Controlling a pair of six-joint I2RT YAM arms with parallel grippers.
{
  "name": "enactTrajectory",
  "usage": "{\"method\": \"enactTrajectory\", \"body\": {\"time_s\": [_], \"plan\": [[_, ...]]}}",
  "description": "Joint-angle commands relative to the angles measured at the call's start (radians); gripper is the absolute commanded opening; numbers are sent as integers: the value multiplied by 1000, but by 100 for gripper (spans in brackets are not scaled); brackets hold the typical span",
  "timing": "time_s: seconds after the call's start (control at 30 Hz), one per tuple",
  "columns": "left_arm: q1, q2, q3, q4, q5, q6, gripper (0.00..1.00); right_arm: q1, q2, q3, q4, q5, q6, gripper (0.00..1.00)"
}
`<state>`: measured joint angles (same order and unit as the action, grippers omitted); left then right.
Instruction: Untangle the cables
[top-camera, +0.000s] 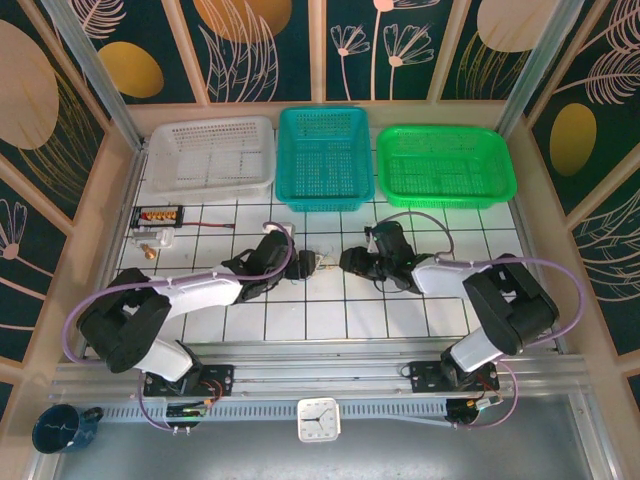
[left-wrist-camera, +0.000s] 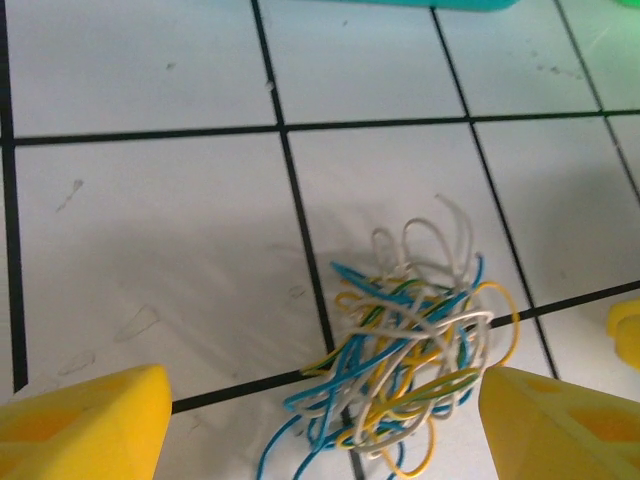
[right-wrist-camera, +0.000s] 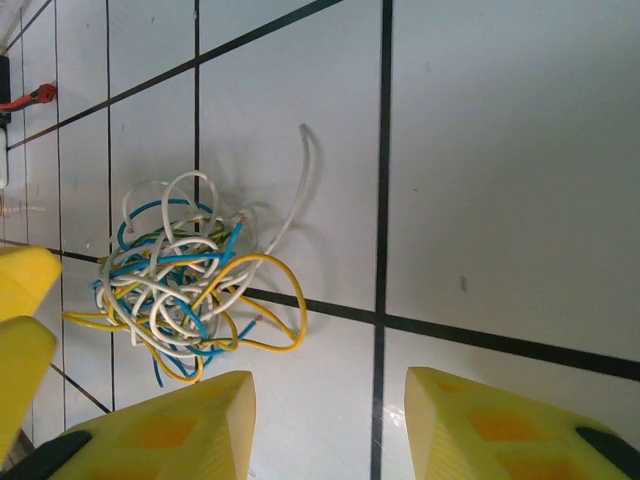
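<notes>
Yellow blocky fingers (left-wrist-camera: 80, 425) of the left gripper (left-wrist-camera: 320, 430) sit closest to my lens, spread wide, with the near edge of the tangle lying between them.

By size: the white tiled counter (top-camera: 330, 320) carries everything. The white-and-black left arm (top-camera: 190, 295) and right arm (top-camera: 470, 280) meet at its middle. The right gripper (right-wrist-camera: 330, 430) is also spread and empty, with the knot just off to one side of it. Between the two grippers lies the clump of thin white, blue and yellow cables (right-wrist-camera: 180, 290), loose on the counter across a black grid line, one white end (right-wrist-camera: 305, 170) straying out.

My worry is that closing on the whole clump would cinch the loops tighter instead of freeing one strand. With both grippers this near, a careless pinch could also knock them together or drag the knot off whole.

Both arms reach low and forward, wrists turned inward so the grippers face each other.
</notes>
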<state>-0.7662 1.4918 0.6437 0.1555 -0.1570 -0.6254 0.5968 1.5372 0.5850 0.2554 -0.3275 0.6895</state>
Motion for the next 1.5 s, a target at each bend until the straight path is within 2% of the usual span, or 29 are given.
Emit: {"method": "enactTrajectory", "body": {"time_s": [0.0,0.33,0.47,0.57,0.73,1.2,1.23,1.37,1.47], "plan": [[9,20,-19,65,11,-24,81,21,38,41,48,-21,-6,44],[18,46,-35,85,17,-22,81,47,121,88,77,-22,7,43],[19,43,-41,90,18,-22,81,50,141,98,87,-24,10,38],[20,44,-41,94,19,-22,81,54,150,102,94,-32,10,30],[23,52,-44,96,19,-24,82,53,148,104,98,-41,7,1],[33,83,-63,121,6,-24,84,42,-55,154,-77,46,-79,0],[34,85,-64,121,5,-23,84,41,-52,157,-87,50,-82,2],[40,97,-65,126,4,-26,84,38,-14,145,-86,46,-79,35],[43,105,-67,126,7,-26,84,40,11,125,-49,36,-56,46]]}}
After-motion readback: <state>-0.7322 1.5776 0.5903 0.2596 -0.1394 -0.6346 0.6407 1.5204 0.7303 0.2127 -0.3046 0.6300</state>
